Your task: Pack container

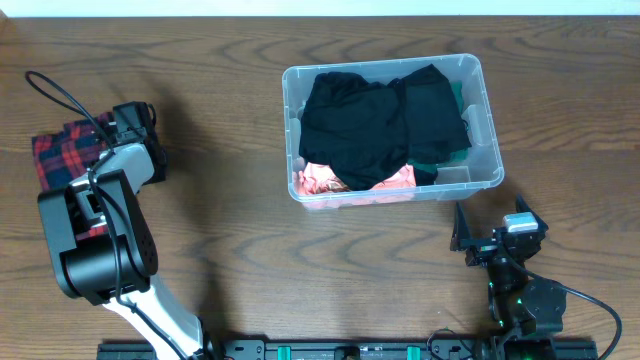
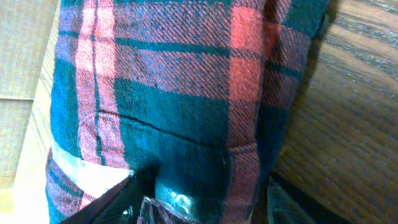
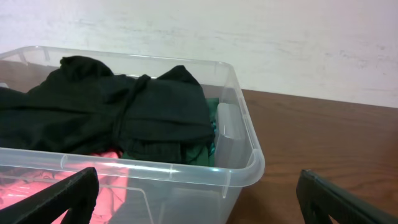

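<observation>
Left gripper sits on the plaid cloth, hold unclear, right gripper spread wide; next it needs a firm pinch, then a carry to the container.

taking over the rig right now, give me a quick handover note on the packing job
Left gripper: down on the red plaid cloth at the left side of the table; cloth sits between the fingers, but whether they grip it cannot be told.
Right gripper: open, empty, just in front of the container's near right corner.
Container: centre-right, upright, no lid in view.
Done: black clothes, a pink garment and something green are inside.
Left: the plaid cloth is outside the container and is probably the next item to go in.
</observation>
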Action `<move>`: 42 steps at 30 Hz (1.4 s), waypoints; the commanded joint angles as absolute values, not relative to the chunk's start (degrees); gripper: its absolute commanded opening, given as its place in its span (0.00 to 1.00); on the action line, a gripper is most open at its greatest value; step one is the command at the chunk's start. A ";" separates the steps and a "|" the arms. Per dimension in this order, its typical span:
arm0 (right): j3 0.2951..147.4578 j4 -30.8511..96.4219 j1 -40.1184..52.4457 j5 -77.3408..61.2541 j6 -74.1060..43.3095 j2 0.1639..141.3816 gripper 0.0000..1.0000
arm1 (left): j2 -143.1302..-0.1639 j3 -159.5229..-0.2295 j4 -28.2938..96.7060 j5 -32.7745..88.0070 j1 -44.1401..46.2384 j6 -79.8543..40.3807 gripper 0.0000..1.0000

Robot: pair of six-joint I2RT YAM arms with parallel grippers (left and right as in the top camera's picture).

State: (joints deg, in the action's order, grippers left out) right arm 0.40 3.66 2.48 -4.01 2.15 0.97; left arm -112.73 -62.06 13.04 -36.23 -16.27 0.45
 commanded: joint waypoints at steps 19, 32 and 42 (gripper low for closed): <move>0.32 3.90 2.15 -3.64 2.87 0.75 0.99 | -113.56 -62.26 13.56 -32.56 -18.57 7.68 0.06; 0.32 3.92 2.15 -3.64 2.87 0.75 0.99 | -102.39 -62.28 11.73 -32.53 -17.98 13.58 0.06; 0.32 3.90 2.15 -3.64 2.87 0.75 0.99 | -94.50 -62.28 9.37 -32.56 -11.94 20.49 0.06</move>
